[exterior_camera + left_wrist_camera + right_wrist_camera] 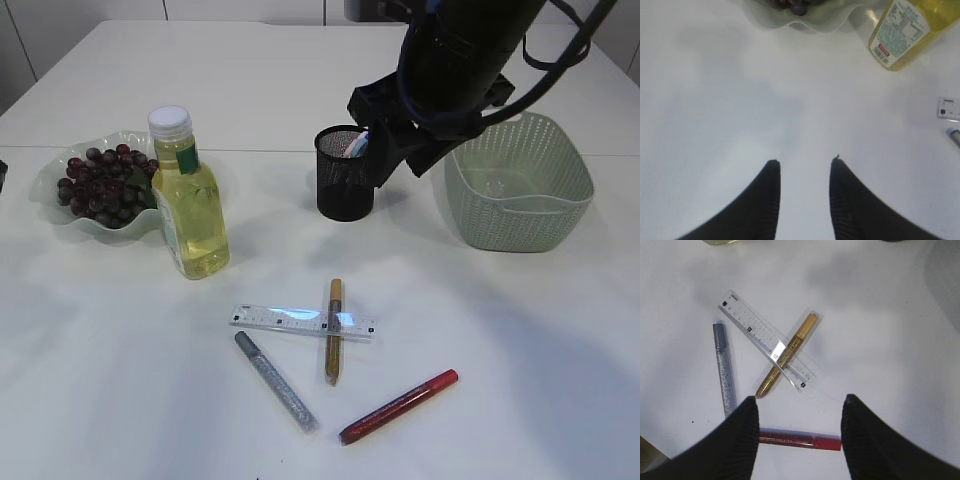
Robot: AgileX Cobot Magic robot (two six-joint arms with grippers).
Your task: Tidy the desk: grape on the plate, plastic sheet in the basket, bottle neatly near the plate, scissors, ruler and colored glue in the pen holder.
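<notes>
Nearest the exterior camera lay the red glue pen (398, 407), its long axis slanting from lower left up to the right, darker along the barrel and brighter at the upper-right end. Just left of it the silver glitter glue pen (276, 381) ran from upper left down to lower right, grey cap at the upper end. Beyond them the clear ruler (302, 321) lay nearly crosswise on the white table (520, 340), with the gold glue pen (334, 330) crossing it almost at right angles, tip toward the camera.

Farther back, the black mesh pen holder (343, 187) stood upright with something pink and white showing at its rim. Right of it sat the pale green basket (519, 181). At left, the yellow bottle (189, 196) with a white cap stood just beside the wavy plate (50, 195), which held the dark grapes (100, 183).

Above the pens, the right gripper (800, 407) hung with jaws spread wide, holding nothing. Over bare table the left gripper (804, 161) was parted moderately, also empty.
</notes>
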